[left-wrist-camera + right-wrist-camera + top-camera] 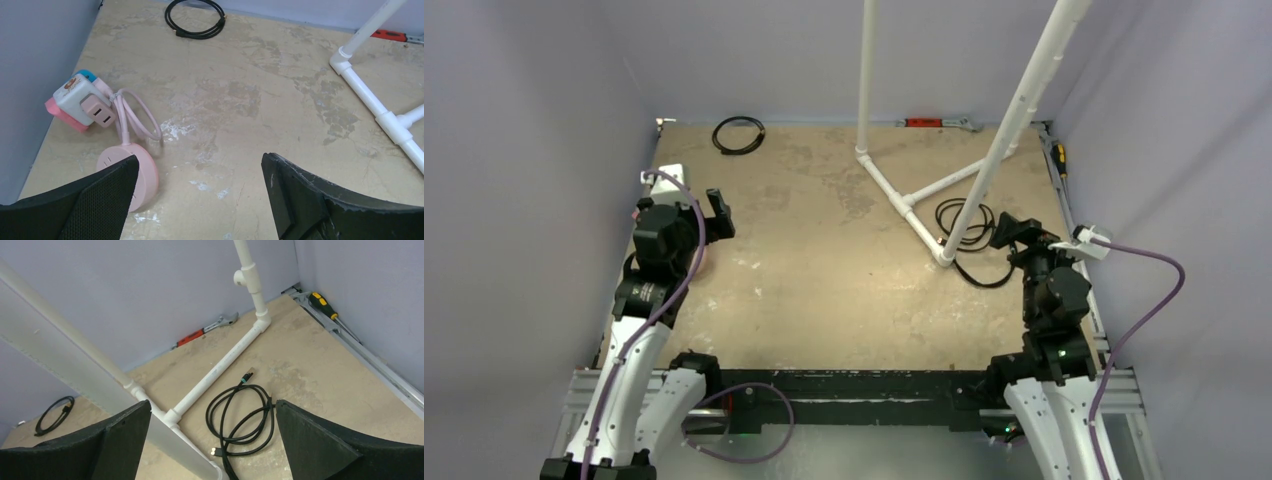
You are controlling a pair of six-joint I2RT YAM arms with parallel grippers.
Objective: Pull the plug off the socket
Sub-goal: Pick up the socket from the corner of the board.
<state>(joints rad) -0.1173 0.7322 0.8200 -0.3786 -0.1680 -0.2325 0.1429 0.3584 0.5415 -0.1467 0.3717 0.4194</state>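
Observation:
In the left wrist view the white-grey socket cube [74, 96] sits at the table's far left by the wall, on a pink and blue block. The flat pink plug [98, 111] is seated in the cube's near face. Its thin pink cable [137, 117] loops down to a round pink disc [131, 167]. My left gripper [200, 195] is open and empty, to the right of and nearer than the plug, its left finger [95, 205] partly covering the disc. In the top view the left gripper [721, 215] shows; the arm hides plug and socket. My right gripper [212, 440] is open and empty, far right [1014, 232].
A white pipe frame [904, 200] stands at the back middle and right; it also shows in the right wrist view [220, 367]. A black cable coil [240, 412] lies under the right gripper. Another black loop [196, 20] lies at the back left. A wrench [202, 330] and screwdriver [325, 307] lie by the walls.

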